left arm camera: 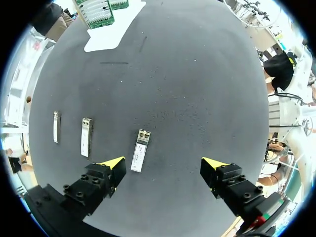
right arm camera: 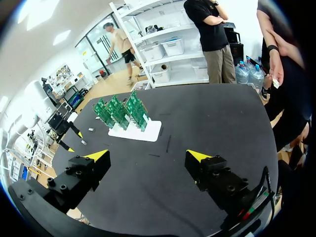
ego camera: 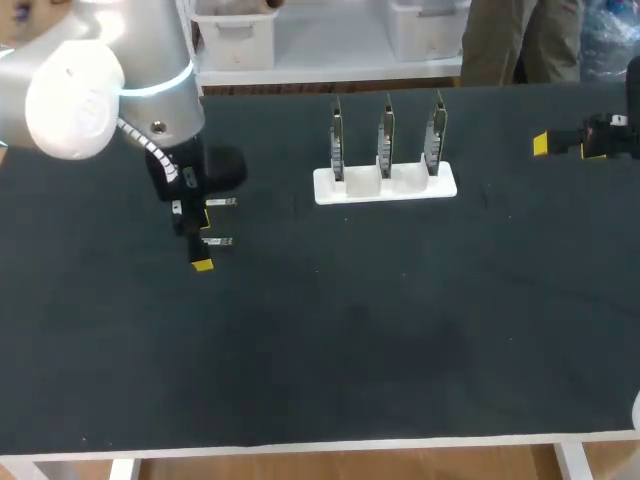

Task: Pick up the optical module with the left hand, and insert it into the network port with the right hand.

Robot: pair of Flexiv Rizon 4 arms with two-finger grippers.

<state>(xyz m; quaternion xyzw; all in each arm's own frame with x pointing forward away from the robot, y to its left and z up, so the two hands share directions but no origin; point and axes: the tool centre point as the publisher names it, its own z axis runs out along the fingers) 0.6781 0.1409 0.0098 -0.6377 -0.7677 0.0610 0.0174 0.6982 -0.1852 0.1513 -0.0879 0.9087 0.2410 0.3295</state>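
Note:
Three silver optical modules lie side by side on the black table [left arm camera: 197, 98]. The nearest module [left arm camera: 140, 150] lies just ahead of my left gripper [left arm camera: 164, 168], close inside one yellow fingertip [left arm camera: 114, 164]; nothing touches it and the gripper is open. The other two modules [left arm camera: 86, 137] [left arm camera: 56, 127] lie beyond that finger. In the head view the left gripper [ego camera: 198, 240] hangs over them and two modules [ego camera: 222, 202] [ego camera: 218, 241] show. Three upright green boards [ego camera: 386, 140] with the ports stand in a white holder [ego camera: 385, 186]. My right gripper [ego camera: 545, 144] [right arm camera: 148, 157] is open and empty at the far right.
The white holder [right arm camera: 143, 131] with its boards [right arm camera: 121, 111] stands at the back middle of the table, ahead of the right gripper and between both arms. My left arm [right arm camera: 64, 129] shows beyond it in the right wrist view.

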